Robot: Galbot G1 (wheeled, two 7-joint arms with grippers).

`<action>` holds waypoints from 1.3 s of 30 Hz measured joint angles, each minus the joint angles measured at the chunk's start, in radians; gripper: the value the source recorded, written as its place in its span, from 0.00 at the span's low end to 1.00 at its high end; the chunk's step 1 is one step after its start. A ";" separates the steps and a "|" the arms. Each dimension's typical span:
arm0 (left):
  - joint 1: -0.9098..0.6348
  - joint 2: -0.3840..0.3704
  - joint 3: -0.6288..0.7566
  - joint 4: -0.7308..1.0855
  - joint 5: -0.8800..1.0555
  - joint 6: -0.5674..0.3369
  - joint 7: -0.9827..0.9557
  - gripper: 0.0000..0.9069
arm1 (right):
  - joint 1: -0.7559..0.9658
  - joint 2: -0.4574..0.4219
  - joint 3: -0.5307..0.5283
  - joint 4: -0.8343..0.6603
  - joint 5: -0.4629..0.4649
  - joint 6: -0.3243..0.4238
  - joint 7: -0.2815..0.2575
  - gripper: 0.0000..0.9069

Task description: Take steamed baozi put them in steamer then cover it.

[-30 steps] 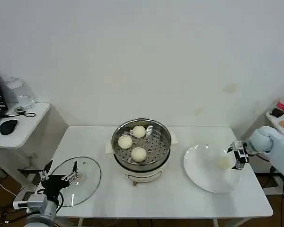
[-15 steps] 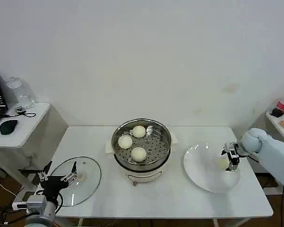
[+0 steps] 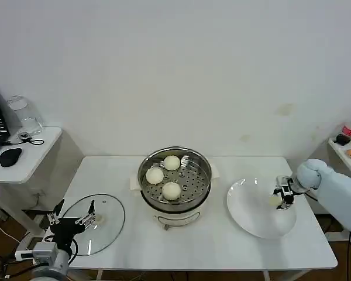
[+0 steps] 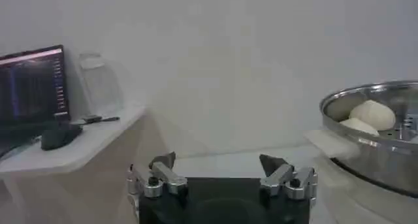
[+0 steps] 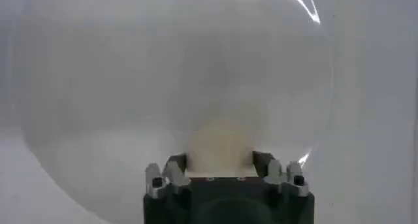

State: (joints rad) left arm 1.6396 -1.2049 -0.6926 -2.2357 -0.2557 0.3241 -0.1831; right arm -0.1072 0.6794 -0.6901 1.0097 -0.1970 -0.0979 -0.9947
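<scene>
The steamer (image 3: 206,173) stands mid-table on its white base, and three steamed baozi (image 3: 171,190) lie on its perforated tray. A fourth baozi (image 3: 274,201) rests on the white plate (image 3: 251,219) at the right. My right gripper (image 3: 282,196) is down on the plate, its jaws closed against both sides of that bun (image 5: 219,140). The glass cover (image 3: 102,231) lies flat on the table at front left. My left gripper (image 3: 74,221) hovers open over the cover's near edge. From the left wrist, the open gripper (image 4: 219,163) faces the blank wall, with the steamer (image 4: 375,163) and its baozi (image 4: 373,113) off to the right.
A low white side table (image 3: 32,158) at the left carries a mouse, a monitor's edge and a clear jar. At the far right, a shelf (image 3: 342,151) holds a red-capped bottle. Bare tabletop lies between the steamer and the plate.
My right gripper slid left across the plate to the baozi and now has its jaws around it. The left arm has stayed put.
</scene>
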 measured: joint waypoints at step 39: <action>-0.047 0.028 -0.013 0.001 -0.003 0.000 -0.004 1.00 | 0.749 0.170 -0.563 0.397 0.594 -0.306 0.094 0.71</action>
State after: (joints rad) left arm 1.5926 -1.1774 -0.7060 -2.2347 -0.2588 0.3239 -0.1873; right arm 0.6420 0.8493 -1.2532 1.4064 0.3972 -0.4041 -0.9010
